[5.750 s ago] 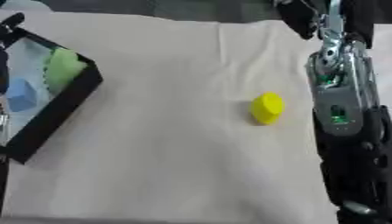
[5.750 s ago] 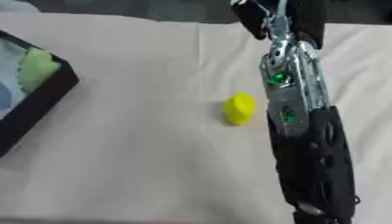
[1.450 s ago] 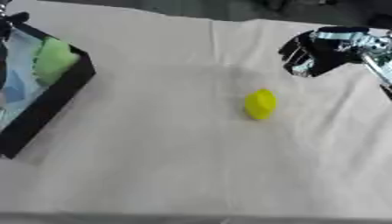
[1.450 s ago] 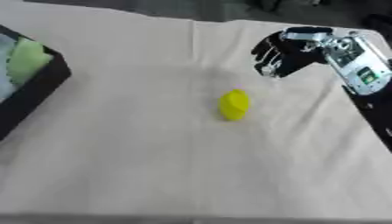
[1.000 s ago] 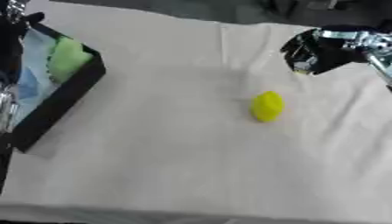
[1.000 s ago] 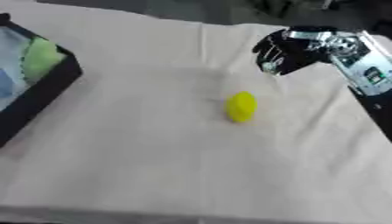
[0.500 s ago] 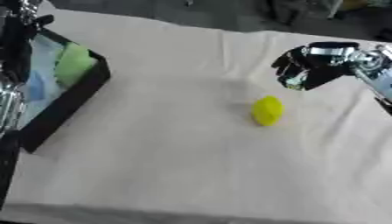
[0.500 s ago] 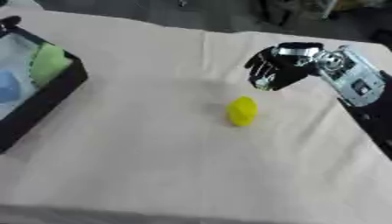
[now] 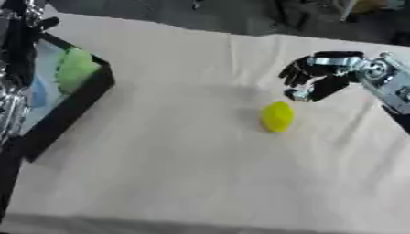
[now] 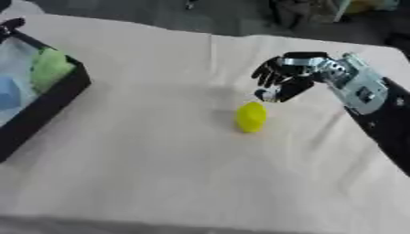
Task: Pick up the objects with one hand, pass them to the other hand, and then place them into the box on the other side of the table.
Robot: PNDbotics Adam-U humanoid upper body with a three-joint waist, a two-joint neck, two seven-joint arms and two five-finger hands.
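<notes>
Both eye views show at least part of the left arm (image 9: 14,91); right robot hand (image 10: 282,77), fingers spread, hovers above the yellow object (image 10: 250,117).

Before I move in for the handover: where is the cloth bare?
Bare cloth runs between the black box and the small yellow object, and across the whole near side. It is crowded only at the object, where the right hand hovers, fingers spread.

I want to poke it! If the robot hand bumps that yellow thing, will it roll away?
Probably a little: the yellow thing looks rounded, so a nudge could roll it. The cloth-covered table may slow it. The right robot hand is above it, not touching.
</notes>
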